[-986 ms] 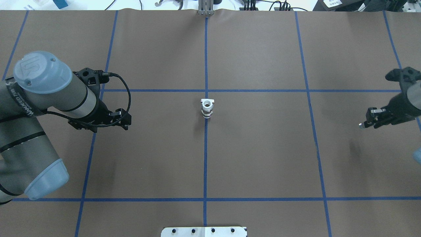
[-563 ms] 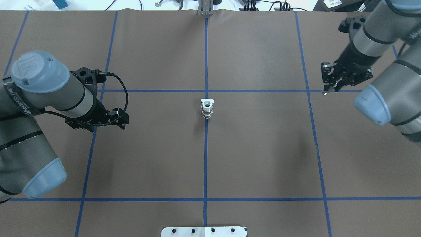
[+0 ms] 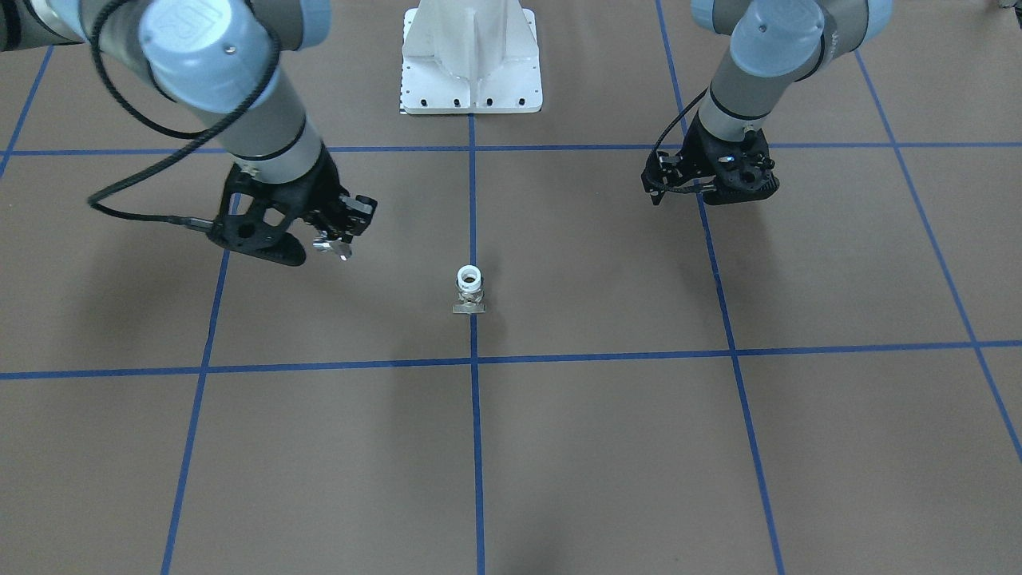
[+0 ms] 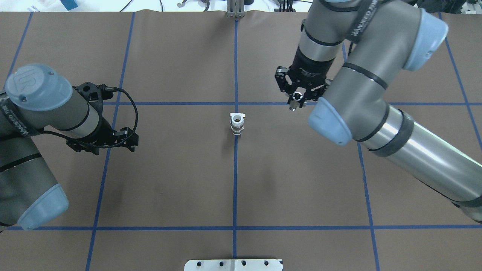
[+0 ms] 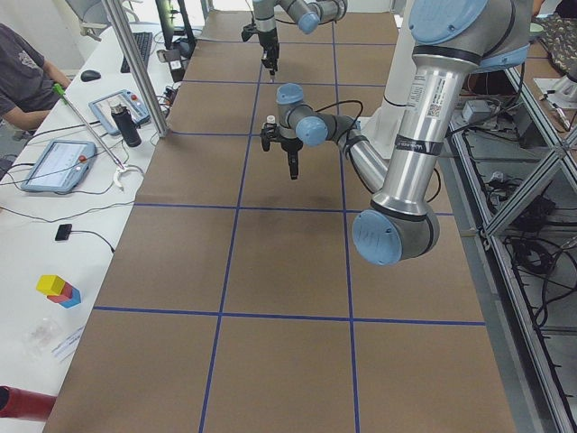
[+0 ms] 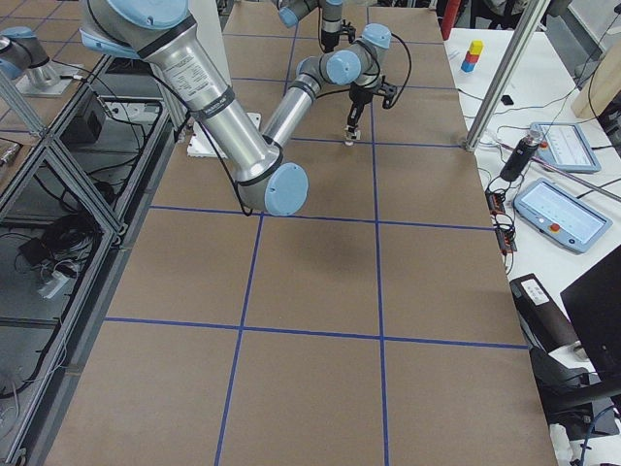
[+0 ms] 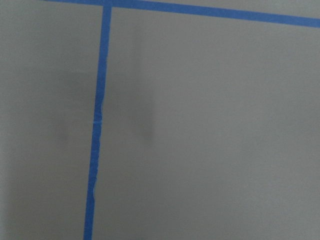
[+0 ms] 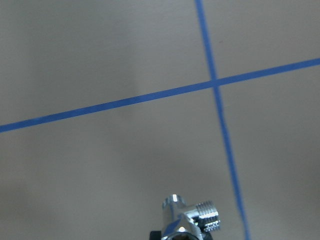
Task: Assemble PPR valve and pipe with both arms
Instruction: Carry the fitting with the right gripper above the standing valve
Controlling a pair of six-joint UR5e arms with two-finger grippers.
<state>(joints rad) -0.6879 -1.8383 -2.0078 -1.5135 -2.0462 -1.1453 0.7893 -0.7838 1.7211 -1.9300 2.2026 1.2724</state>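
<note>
The fingers of the right gripper (image 4: pixel 296 101) are pinching the pipe (image 8: pixel 190 220), which hangs clear above the worktop (image 4: pixel 301 180) with its threaded stub pointing sideways. The fingers of the left gripper (image 4: pixel 128 141) are spread; they hold nothing. The PPR valve (image 4: pixel 237 124) stands upright and ungrasped on the centre blue tape line (image 4: pixel 235 180), between the two grippers and well apart from the left one. Judged status: pipe pickup is complete. Grasping the valve, aligning the two parts and joining them remain. Readable marking: a "UR" logo on the left arm's blue joint cap (image 4: pixel 32 84). The band lettering on the right arm (image 4: pixel 363 20) is too small to read reliably.
</note>
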